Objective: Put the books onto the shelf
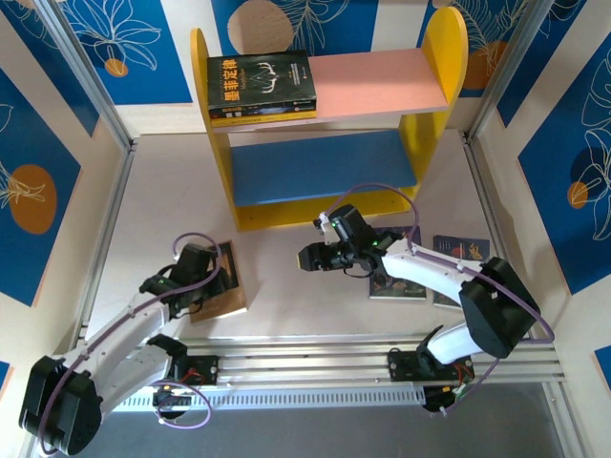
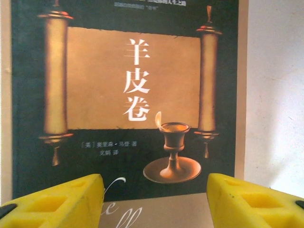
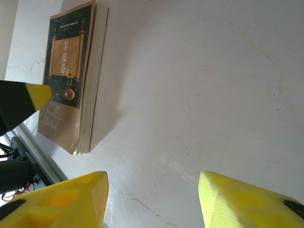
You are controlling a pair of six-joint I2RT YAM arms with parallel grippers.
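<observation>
Spanning the scene: pale table (image 1: 286,305) ringed by blue leaf-print wall panels (image 1: 38,181) | shelf (image 1: 445,57) at far edge, black book (image 1: 261,86) flat on its pink board (image 1: 382,81) | brown book (image 2: 128,95) on table under left gripper (image 2: 154,199), jaws spread, empty | right gripper (image 3: 154,194) spread, empty | more books (image 1: 462,250) half hidden beneath right arm (image 1: 430,272)

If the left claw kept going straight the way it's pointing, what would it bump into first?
Probably the brown book lying on the table, straight ahead of the left claw; how near is unclear.
</observation>
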